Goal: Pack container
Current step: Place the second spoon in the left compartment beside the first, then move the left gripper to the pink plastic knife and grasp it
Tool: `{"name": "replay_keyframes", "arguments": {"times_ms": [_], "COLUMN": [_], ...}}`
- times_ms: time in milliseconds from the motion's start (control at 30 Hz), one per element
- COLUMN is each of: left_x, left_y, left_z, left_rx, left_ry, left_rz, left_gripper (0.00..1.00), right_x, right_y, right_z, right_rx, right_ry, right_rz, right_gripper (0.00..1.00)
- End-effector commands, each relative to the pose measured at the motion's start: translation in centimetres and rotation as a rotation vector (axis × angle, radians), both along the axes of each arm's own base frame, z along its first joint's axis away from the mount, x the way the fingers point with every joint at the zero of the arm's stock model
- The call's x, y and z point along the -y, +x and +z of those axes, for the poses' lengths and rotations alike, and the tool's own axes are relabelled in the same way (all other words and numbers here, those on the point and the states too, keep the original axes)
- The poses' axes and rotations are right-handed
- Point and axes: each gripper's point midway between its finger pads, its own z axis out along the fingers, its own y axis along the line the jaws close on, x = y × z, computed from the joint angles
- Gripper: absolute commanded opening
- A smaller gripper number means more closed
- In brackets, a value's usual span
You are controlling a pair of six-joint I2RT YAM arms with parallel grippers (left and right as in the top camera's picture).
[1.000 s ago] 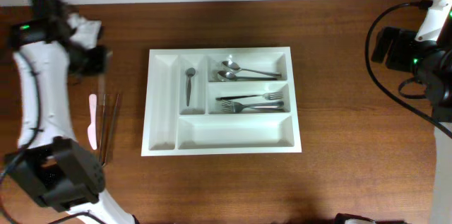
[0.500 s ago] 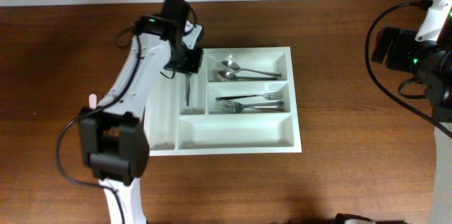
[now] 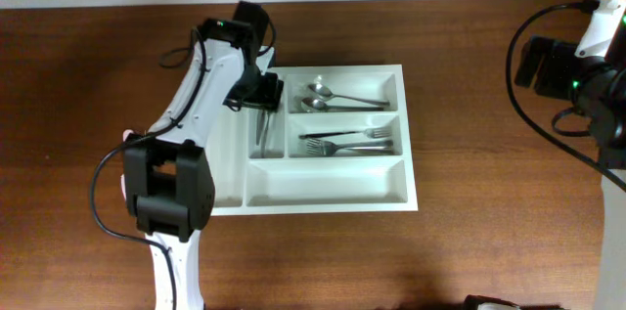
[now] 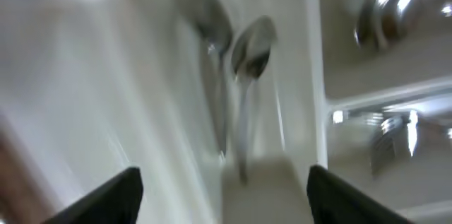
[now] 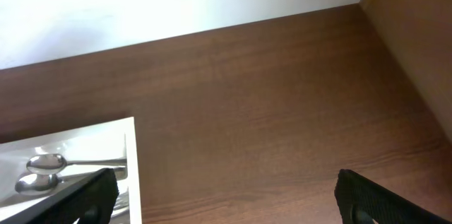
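Observation:
The container (image 3: 323, 184) is a white cutlery tray in the middle of the table. My left gripper (image 3: 262, 93) hovers over the far end of its second narrow compartment. In the left wrist view this gripper (image 4: 226, 199) is open with nothing between its fingers. Below it two small spoons (image 4: 233, 61) lie side by side in that compartment, blurred. Their handles (image 3: 262, 132) show in the overhead view. My right gripper (image 5: 233, 203) is open and empty, held high over bare table beyond the container's right rim (image 5: 131, 167).
Two larger spoons (image 3: 331, 101) lie in the top wide compartment and forks (image 3: 349, 141) in the middle one. A bit of a pink utensil (image 3: 127, 136) shows left of the left arm. The right arm (image 3: 579, 75) stands at the table's right edge.
The left arm swung from the table's left side to over the tray. Its jaws have opened, and a second small spoon now lies in the narrow compartment. The right arm has not moved.

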Motion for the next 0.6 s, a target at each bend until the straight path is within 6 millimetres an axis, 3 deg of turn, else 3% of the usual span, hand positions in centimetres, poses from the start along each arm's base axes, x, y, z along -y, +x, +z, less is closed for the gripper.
{"name": "replay_keyframes", "arguments": {"times_ms": [0,133,267,433,567], "left_x": [-2.7,-7.6,-12.0,-17.6,-21.7], "left_y": [0.6,-1.3,-3.9,-8.1,-10.6], "left_z": [8.3,13.2,16.4,19.3,20.0], "left_rx": [0.166,0.201,0.216,0.208,0.233], "left_ry": [0.056,0.195,0.242,0.253,0.239], "left_rz": [-0.056,0.002,0.092,0.243,0.373], "left_gripper": [0.76,0.73,0.73,0.65,0.68], "right_x": [0.1,0.1,0.1,0.1,0.1], "right_y": [0.0,0.0,0.0,0.0,0.0], "right_z": [0.0,0.0,0.0,0.0,0.0], "right_rx": [0.004,0.004,0.004,0.004,0.004], "right_ry": [0.008,0.008,0.007,0.007,0.008], "right_rz": [-0.007,-0.007,-0.007,-0.007,-0.007], "right_gripper": [0.99,0.99,0.99,0.99,0.99]}}
